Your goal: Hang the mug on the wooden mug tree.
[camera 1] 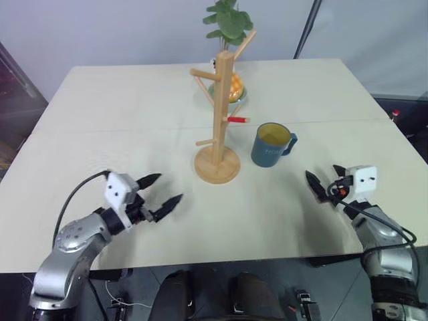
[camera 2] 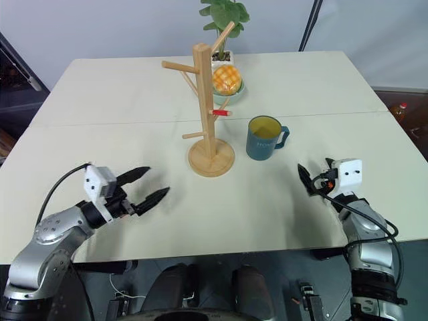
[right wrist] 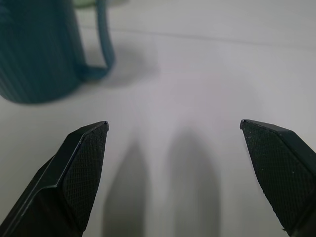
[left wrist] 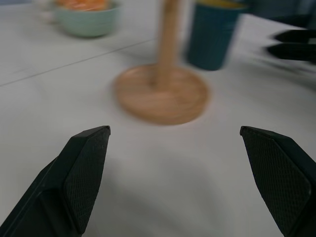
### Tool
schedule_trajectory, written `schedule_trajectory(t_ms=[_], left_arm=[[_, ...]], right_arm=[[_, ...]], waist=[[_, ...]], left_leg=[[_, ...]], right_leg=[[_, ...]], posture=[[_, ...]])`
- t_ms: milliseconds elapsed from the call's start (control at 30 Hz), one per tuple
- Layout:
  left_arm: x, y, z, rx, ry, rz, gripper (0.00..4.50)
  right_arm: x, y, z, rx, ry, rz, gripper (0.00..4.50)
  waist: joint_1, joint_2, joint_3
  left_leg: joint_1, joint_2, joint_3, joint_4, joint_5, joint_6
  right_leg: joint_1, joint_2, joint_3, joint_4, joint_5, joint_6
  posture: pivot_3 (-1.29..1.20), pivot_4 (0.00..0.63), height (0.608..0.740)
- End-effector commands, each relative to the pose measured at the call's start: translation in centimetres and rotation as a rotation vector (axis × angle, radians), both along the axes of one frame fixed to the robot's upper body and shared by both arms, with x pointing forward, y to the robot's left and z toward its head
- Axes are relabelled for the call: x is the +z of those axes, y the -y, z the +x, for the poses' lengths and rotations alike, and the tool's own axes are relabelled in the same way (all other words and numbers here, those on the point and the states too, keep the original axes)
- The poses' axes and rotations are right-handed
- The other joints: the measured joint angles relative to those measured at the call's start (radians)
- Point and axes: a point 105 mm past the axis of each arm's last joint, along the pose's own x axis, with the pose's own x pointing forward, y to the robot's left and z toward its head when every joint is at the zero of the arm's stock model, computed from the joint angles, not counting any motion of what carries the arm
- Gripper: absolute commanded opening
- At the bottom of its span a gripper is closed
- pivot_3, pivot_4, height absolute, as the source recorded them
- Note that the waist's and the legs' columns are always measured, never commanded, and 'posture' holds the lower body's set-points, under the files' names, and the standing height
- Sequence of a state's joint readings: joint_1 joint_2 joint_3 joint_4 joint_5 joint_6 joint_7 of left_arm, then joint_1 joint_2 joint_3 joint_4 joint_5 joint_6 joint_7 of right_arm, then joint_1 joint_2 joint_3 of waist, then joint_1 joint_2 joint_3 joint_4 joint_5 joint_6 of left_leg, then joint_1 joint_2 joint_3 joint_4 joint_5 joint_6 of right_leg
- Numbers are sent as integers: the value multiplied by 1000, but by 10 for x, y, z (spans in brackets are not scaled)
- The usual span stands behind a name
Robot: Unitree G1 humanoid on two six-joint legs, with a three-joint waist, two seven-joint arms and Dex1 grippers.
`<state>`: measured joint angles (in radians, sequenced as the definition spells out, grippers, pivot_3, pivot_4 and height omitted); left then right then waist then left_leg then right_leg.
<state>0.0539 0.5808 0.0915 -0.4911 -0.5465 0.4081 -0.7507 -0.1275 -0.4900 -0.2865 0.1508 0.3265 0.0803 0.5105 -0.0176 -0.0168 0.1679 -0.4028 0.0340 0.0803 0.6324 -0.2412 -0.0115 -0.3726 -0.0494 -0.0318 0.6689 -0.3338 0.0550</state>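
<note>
The left gripper (camera 1: 164,190) hovers over the table (camera 1: 120,107), jaws apart and empty. At centre stands the wooden mug tree (camera 1: 219,134), the mug (camera 1: 271,145) just beside it on its right, handle facing right. The right gripper (camera 1: 324,181) waits near the mug, jaws spread wide, holding nothing.

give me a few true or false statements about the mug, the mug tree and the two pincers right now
1. The mug hangs from a peg of the wooden mug tree. False: it stands upright on the table, beside the tree's round base.
2. The mug's handle points toward the robot's right. True.
3. The right pincer is shut on the mug. False: it is open and empty, short of the mug.
4. The left pincer is open and holds nothing. True.
5. One peg of the tree has a red tip. True.
6. The bowl with the orange thing in it sits between the robot and the tree. False: it sits behind the tree, near the potted plant.
</note>
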Motion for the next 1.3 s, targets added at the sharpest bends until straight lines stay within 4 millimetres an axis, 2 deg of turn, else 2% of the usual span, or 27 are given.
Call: schedule_trajectory(t_ms=[33,200,400,700,1033,1133,1300], left_arm=[[11,12,-4,-95,28,20,4500],[11,14,2,-103,36,29,4500],[12,18,2,-106,47,27,4500],[14,17,0,-90,57,27,4500],[16,16,3,-94,63,31,4500],[16,16,3,-94,64,34,4500],[16,14,4,-88,68,37,4500]], right_arm=[[21,-9,13,26,74,-17,4447],[25,-18,35,28,89,-34,4447],[27,-25,51,49,99,-39,4447],[31,-33,61,94,109,-29,4447],[24,-45,72,137,90,5,4447],[25,-49,74,152,96,23,3689],[28,-56,73,195,115,48,1093]], waist=[[0,0,0],[1,0,0],[2,0,0],[0,0,0],[-1,0,0],[-1,0,0],[0,0,0]], left_leg=[[0,0,0,0,0,0],[-1,0,0,0,0,0],[-1,0,0,0,0,0],[-1,0,0,0,0,0],[-1,0,0,0,0,0],[-1,0,0,0,0,0],[-1,0,0,0,0,0]], right_leg=[[0,0,0,0,0,0],[0,1,0,0,0,0],[-1,1,0,0,0,0],[-1,1,0,0,0,0],[-1,1,0,0,0,0],[-1,1,0,0,0,0],[-1,1,0,0,0,0]], posture=[[0,150,739],[0,150,739],[0,150,739],[0,150,739],[0,150,739],[0,150,739],[0,150,739]])
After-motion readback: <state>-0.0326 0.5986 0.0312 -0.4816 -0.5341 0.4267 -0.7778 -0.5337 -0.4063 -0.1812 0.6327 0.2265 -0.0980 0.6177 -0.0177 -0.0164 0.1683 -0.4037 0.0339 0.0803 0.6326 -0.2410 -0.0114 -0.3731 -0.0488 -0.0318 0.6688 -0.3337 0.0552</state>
